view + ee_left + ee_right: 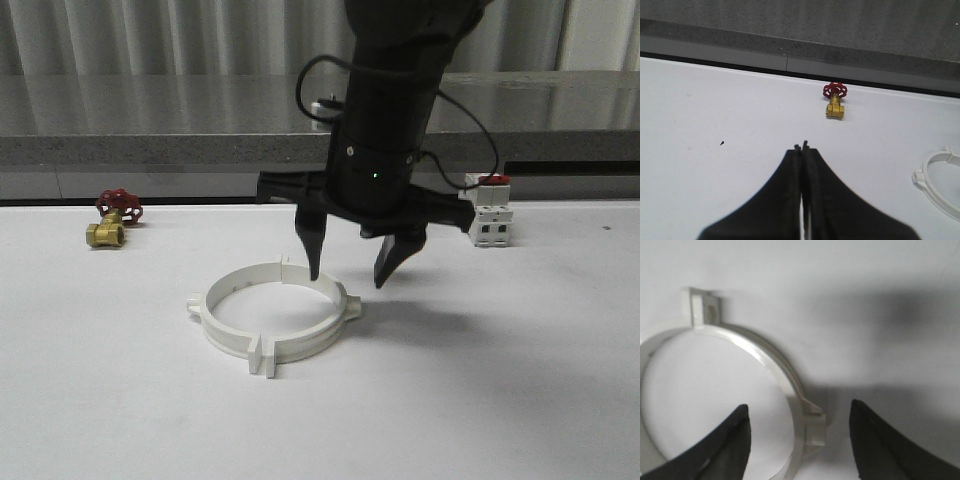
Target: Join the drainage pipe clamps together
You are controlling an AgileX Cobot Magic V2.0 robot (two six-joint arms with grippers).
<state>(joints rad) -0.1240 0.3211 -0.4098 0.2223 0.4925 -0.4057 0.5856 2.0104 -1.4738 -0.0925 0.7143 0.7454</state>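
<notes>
Right end effector [346, 270] hangs spread over the drainage pipe clamps [272, 312] mid-frame; a careless nudge could split the joined halves.

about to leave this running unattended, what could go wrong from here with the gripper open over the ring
1. The right gripper is open, its fingers straddling the right wall of the drainage pipe clamps. Closing or lifting off-centre might pull the two halves apart at the front flange joint.
2. One fingertip hangs inside the ring near the rim; a sideways move could drag the ring across the table.
</notes>
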